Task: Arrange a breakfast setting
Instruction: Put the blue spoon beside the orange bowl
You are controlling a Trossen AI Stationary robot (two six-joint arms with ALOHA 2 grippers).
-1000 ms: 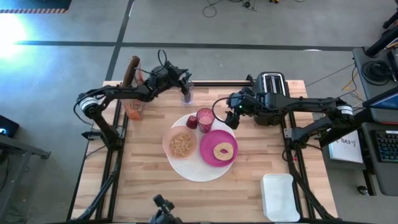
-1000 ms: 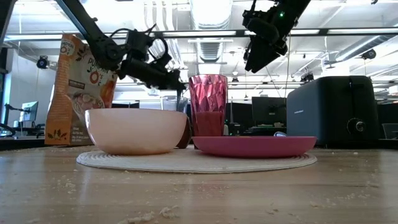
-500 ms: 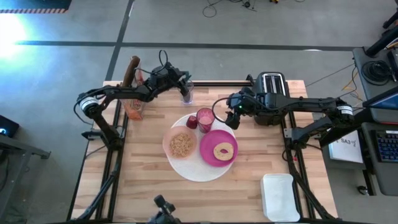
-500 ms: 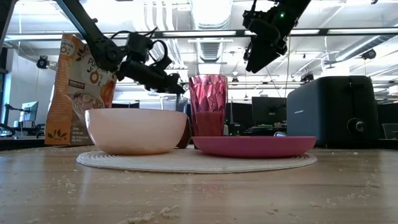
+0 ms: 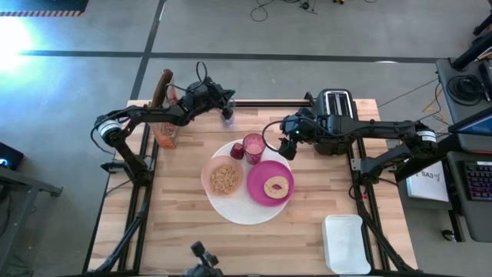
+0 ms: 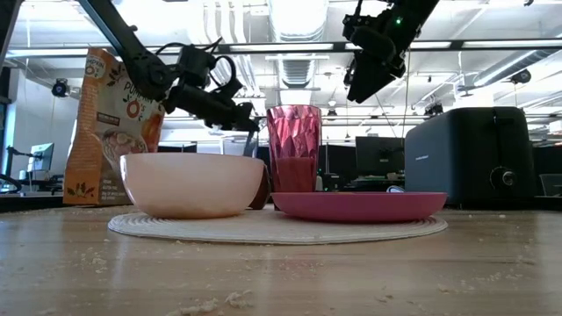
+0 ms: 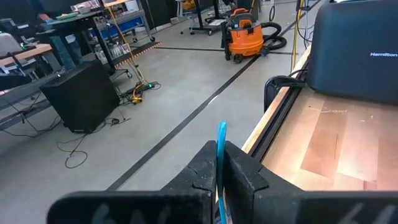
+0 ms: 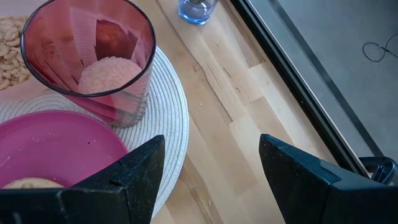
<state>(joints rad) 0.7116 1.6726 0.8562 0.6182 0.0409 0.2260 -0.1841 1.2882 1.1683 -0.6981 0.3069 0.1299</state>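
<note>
My left gripper, clenched on the teal-handled spoon, hangs near the table's far edge. My right gripper, fingers spread, hovers beside the pink translucent cup on the placemat.

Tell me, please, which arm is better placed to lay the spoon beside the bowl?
The left. The left gripper is already shut on the spoon, raised near the table's far edge beyond the bowl. The right gripper hangs open and empty near the cup.
</note>
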